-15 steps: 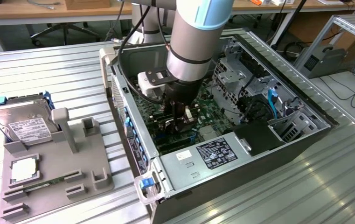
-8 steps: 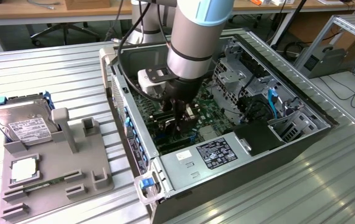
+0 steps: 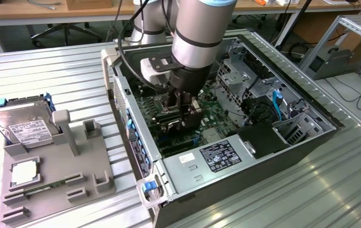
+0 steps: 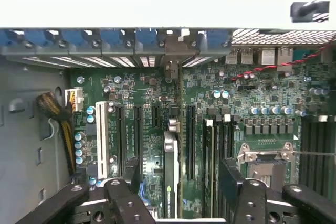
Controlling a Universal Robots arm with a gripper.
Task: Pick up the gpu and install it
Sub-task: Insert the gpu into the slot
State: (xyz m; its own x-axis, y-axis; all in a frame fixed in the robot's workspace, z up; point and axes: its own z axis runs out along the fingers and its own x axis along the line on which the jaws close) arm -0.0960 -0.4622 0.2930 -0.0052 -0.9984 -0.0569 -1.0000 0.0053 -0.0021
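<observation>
The gpu [image 4: 169,177] stands on edge in a slot of the green motherboard [image 4: 152,103], seen as a thin black and silver strip running toward the case's rear brackets. My gripper [image 4: 178,182] is open around it. One black finger [image 4: 131,174] is on one side and the other [image 4: 231,179] on the other side, with a gap between each and the card. In the exterior view the gripper [image 3: 183,116] reaches down into the open computer case [image 3: 231,161], just above the board.
Blue card latches [image 4: 105,38] line the case's rear edge. Memory sticks [image 4: 210,150] and the CPU socket [image 4: 268,156] lie beside the card. Yellow and black cables [image 4: 60,114] hang by the case wall. A grey holder [image 3: 60,180] at the exterior view's left carries a hard drive [image 3: 22,123].
</observation>
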